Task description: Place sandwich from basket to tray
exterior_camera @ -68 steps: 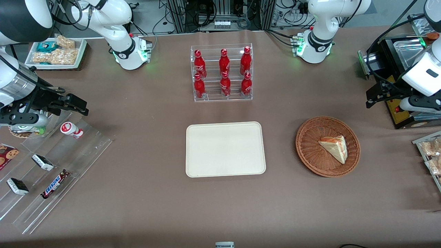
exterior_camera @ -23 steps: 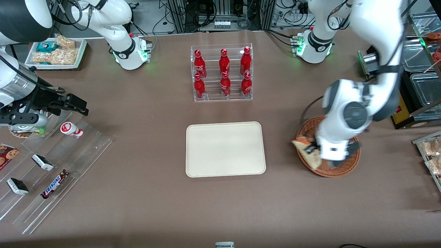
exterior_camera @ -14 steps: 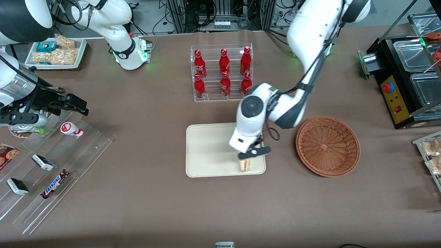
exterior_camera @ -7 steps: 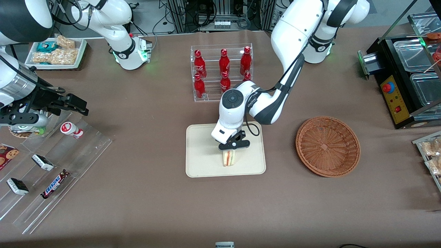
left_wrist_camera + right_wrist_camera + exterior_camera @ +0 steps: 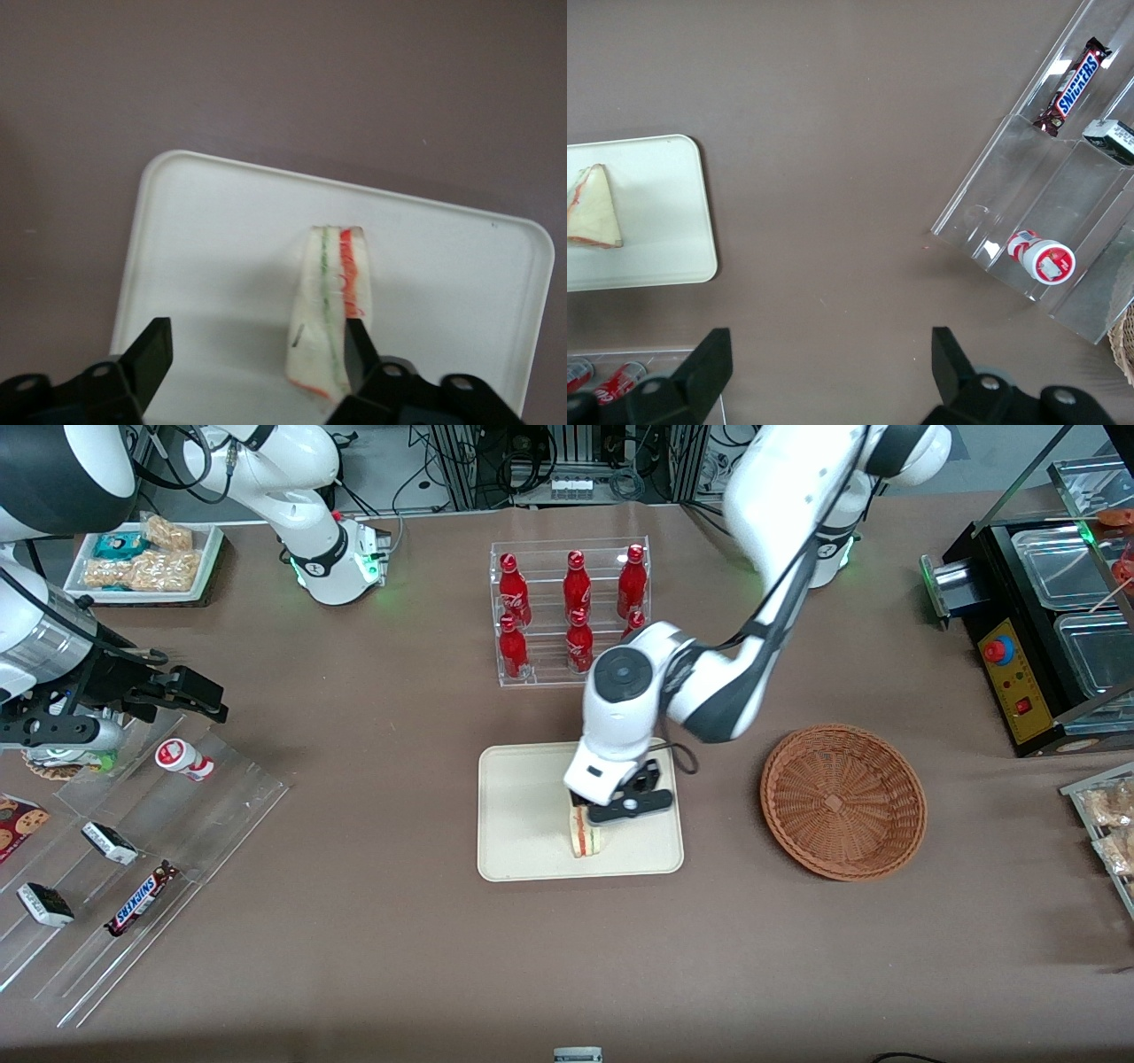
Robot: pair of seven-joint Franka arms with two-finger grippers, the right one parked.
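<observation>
The sandwich (image 5: 584, 838) is a white wedge with orange-red and green layers. It stands on its edge on the cream tray (image 5: 523, 806), in the part nearer the front camera. It also shows in the left wrist view (image 5: 330, 310) on the tray (image 5: 213, 239), and in the right wrist view (image 5: 592, 212). My left gripper (image 5: 614, 808) hangs just above the sandwich, open and holding nothing. In the left wrist view the gripper (image 5: 257, 341) has its fingers wide apart, and one finger (image 5: 356, 350) stands right beside the sandwich. The wicker basket (image 5: 842, 802) holds nothing and lies toward the working arm's end.
A clear shelf of red bottles (image 5: 571, 611) stands farther from the front camera than the tray, close to my arm's elbow. Clear acrylic steps with snacks (image 5: 133, 850) lie toward the parked arm's end. A black machine (image 5: 1054, 646) stands at the working arm's end.
The gripper carried the sandwich from the basket to the tray. Since half a second ago it has opened and shifted slightly toward the basket. The sandwich stays standing on the tray.
</observation>
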